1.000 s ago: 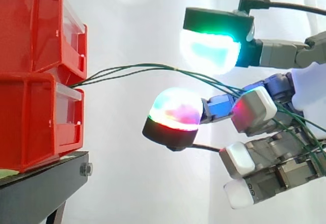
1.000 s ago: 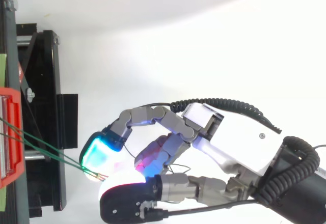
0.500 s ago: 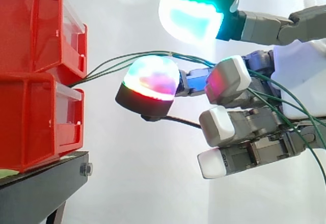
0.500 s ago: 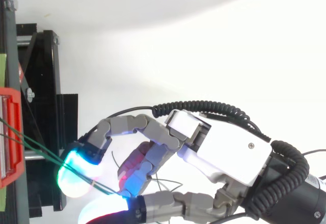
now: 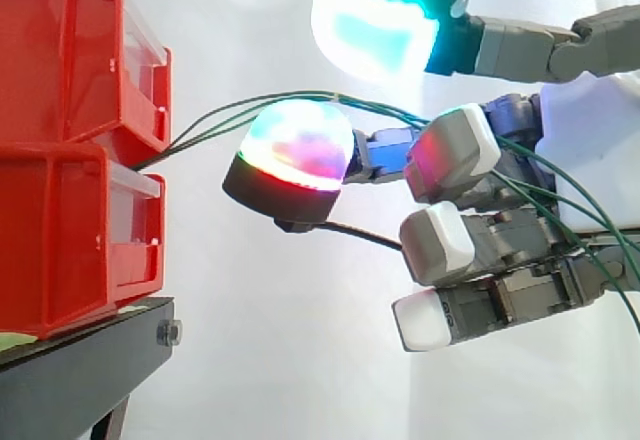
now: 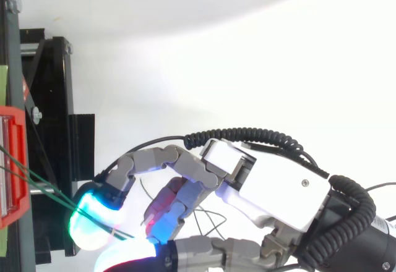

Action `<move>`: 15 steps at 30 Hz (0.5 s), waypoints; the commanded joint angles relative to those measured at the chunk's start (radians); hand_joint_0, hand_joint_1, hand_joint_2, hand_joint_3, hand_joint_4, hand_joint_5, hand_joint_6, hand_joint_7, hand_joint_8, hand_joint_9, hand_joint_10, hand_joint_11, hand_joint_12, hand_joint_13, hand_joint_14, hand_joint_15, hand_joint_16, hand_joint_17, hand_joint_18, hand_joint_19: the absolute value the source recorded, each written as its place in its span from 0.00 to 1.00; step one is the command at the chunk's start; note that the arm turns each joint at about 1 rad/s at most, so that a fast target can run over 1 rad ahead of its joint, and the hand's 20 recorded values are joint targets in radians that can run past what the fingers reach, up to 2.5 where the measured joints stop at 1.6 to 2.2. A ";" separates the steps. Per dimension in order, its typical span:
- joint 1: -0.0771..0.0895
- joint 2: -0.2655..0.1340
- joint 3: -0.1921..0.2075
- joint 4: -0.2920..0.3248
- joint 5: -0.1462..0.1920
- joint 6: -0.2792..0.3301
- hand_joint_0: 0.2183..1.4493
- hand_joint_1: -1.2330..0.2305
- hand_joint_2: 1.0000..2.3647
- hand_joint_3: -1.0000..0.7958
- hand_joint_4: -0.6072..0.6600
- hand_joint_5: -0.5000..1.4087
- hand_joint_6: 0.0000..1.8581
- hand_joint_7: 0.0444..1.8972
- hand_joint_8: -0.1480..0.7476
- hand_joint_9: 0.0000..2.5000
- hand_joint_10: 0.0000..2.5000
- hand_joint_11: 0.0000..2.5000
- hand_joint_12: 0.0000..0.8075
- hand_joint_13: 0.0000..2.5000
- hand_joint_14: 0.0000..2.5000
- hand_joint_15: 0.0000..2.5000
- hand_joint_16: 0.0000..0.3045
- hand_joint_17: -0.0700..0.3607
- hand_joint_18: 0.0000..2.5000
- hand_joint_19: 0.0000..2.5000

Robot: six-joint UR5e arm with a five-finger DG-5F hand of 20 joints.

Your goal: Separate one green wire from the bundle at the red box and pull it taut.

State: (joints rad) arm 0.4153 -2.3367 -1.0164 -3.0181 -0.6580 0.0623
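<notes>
White curtain (image 5: 250,360) as background, with two red bins (image 5: 70,160) stacked at the left on a black stand (image 5: 80,375). Side view: a bundle of thin green wires (image 5: 200,130) leaves the gap between the upper and lower bin at their right face, rises in a shallow arc to the right and enters the hand (image 6: 272,185), which reaches in from the right. The wires pass between a pad glowing green and cyan (image 5: 375,25) above and a rounded pad glowing in mixed red, blue and green (image 5: 295,150) below; they run across the crown of the lower pad, while a clear gap separates them from the upper one. The two pads stand apart and do not clamp the bundle. Beyond the pads the wires fan out, cross in front of the remaining fingers (image 5: 440,245), which are bent inward with white tips, and slope down towards the right edge. No single wire is set apart from the others near the bins. Top view: the hand lies just right of the stand, its cyan pad beside the stand's edge, with the wires running from the red bin (image 6: 12,167) across that pad.
</notes>
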 commanded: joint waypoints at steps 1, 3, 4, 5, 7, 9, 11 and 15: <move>0.000 0.000 0.001 -0.002 0.000 0.004 0.31 0.42 0.01 0.34 0.52 0.15 0.44 0.42 0.45 0.56 0.01 0.38 0.43 0.51 0.01 0.33 0.17 0.43 0.35 0.25; 0.000 0.003 0.001 -0.016 -0.003 0.017 0.32 0.43 0.01 0.34 0.53 0.15 0.44 0.43 0.46 0.57 0.01 0.38 0.43 0.51 0.01 0.33 0.17 0.43 0.35 0.25; 0.000 0.003 0.001 -0.036 -0.009 0.031 0.31 0.44 0.01 0.34 0.53 0.15 0.44 0.43 0.45 0.56 0.01 0.38 0.43 0.51 0.01 0.33 0.17 0.43 0.35 0.26; 0.000 0.003 0.001 -0.055 -0.014 0.045 0.31 0.45 0.01 0.34 0.53 0.15 0.44 0.42 0.45 0.57 0.01 0.37 0.44 0.51 0.01 0.33 0.16 0.42 0.35 0.26; 0.000 0.005 0.001 -0.081 -0.017 0.067 0.31 0.45 0.01 0.35 0.53 0.15 0.45 0.42 0.45 0.57 0.01 0.38 0.43 0.51 0.01 0.33 0.16 0.42 0.35 0.26; 0.000 0.005 0.007 -0.102 -0.017 0.090 0.31 0.45 0.01 0.37 0.53 0.15 0.46 0.43 0.46 0.56 0.01 0.38 0.44 0.51 0.01 0.33 0.16 0.42 0.35 0.26; 0.000 0.005 0.021 -0.125 -0.019 0.100 0.31 0.44 0.01 0.39 0.53 0.15 0.46 0.43 0.46 0.57 0.01 0.38 0.43 0.51 0.01 0.33 0.16 0.42 0.35 0.26; 0.000 0.007 0.047 -0.188 -0.026 0.103 0.31 0.38 0.01 0.41 0.51 0.15 0.47 0.42 0.46 0.56 0.01 0.38 0.43 0.51 0.01 0.33 0.16 0.42 0.35 0.26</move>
State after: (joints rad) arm 0.4157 -2.3317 -0.9869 -3.1620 -0.6791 0.1606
